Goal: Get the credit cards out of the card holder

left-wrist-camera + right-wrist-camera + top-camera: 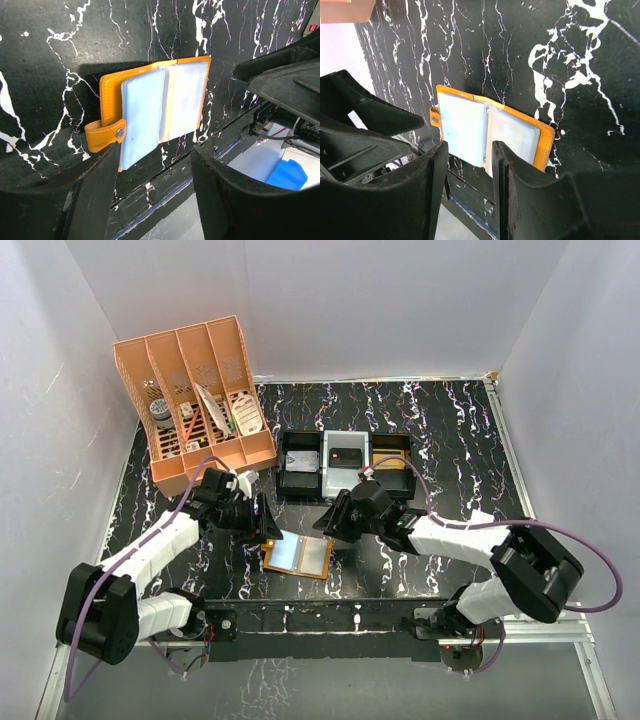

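Note:
The orange card holder (298, 556) lies open and flat on the black marbled table, near the front edge between both arms. No credit cards show in its pale, cloudy sleeves. Its snap tab (102, 134) sticks out on the left in the left wrist view. My left gripper (262, 518) hovers just left of and behind it, open, with nothing between the fingers (156, 150). From the right, my right gripper (335, 522) hangs over the holder's (545, 137) far edge, also open and empty (470, 145).
A large orange slotted desk organizer (195, 400) stands at the back left. Trays behind the wallet hold a silver, a black and a gold credit card. The table's front rail (320, 608) runs just below the wallet.

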Robot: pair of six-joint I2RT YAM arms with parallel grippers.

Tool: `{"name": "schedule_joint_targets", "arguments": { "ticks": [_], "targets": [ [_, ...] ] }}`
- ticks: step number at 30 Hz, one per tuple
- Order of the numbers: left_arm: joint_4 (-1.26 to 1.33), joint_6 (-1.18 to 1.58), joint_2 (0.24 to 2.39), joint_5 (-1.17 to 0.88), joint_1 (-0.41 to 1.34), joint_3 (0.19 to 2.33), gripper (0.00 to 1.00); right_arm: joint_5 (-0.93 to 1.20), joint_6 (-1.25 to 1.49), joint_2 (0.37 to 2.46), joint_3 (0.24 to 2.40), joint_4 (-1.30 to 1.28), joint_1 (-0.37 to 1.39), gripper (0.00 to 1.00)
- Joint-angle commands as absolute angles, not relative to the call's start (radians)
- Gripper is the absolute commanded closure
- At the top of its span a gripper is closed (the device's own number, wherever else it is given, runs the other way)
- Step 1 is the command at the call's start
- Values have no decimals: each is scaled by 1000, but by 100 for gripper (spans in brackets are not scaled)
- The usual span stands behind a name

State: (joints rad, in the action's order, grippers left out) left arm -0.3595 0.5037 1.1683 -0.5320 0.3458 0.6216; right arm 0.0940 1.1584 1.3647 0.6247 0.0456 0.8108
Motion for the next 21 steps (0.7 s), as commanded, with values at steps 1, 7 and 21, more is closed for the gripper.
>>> {"name": "schedule_joint_targets", "arguments": {
  "ticks": [1,7,21],
  "targets": [
    [-371,520,1170,-542,379,653,48,132,1214,1404,611,147,824,63],
    [-338,541,1208,-534,471,665,56,142,1234,1421,595,149,830,65],
    [-363,499,1356,-411,509,656,59,213,1235,1517,598,161,830,71]
  ]
}}
